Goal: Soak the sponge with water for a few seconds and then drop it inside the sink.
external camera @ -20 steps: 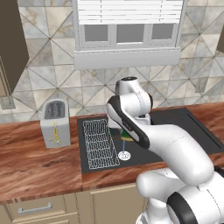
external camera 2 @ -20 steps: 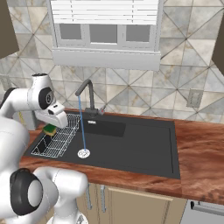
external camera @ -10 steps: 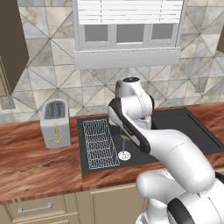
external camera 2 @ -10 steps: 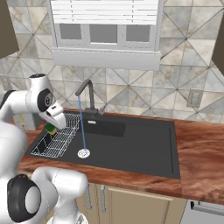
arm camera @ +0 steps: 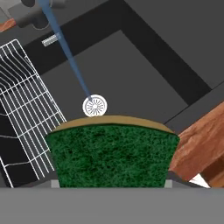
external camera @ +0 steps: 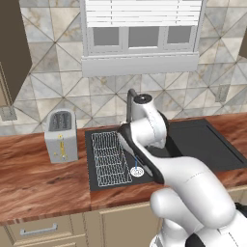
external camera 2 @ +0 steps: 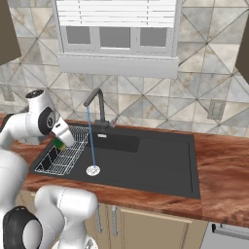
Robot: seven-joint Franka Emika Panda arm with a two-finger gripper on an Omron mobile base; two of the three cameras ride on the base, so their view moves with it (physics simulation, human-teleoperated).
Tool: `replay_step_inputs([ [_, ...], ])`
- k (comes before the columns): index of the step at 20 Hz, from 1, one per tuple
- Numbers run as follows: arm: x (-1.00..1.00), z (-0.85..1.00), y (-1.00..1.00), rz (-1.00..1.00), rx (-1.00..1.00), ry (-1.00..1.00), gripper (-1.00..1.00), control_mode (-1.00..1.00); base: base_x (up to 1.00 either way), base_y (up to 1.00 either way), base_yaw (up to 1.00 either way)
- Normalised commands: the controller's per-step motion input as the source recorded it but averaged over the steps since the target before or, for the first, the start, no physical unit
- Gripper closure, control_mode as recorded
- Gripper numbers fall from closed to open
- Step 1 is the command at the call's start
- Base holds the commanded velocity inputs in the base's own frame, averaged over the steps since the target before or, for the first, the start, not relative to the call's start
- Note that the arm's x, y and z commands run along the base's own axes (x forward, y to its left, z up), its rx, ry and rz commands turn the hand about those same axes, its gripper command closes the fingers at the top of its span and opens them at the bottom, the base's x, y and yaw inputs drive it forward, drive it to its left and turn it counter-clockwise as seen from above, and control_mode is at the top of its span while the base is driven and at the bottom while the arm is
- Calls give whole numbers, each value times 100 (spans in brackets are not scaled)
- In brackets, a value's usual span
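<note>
One light, soft sponge (arm camera: 112, 153) sits pinched flat across its sides between the closed fingers of our gripper (external camera 2: 62, 144), so we judge it compressible and slippery once wet.

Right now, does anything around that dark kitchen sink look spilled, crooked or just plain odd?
One thing: the thin pale-blue water stream runs from the dark gooseneck faucet straight onto the round silver drain, wetting nothing. The small green-and-yellow sponge, pinched in the gripper, hangs in front of it over the sink, not under the flow. Nothing spilled.
</note>
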Motion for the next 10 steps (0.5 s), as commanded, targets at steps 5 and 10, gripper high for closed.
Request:
replay_step_inputs([
  [5, 17, -6, -9, -1, -4, -13, 100, -100, 0, 0, 0],
  [10, 25, 0, -6, -1, 0, -2, 100, -100, 0, 0, 0],
])
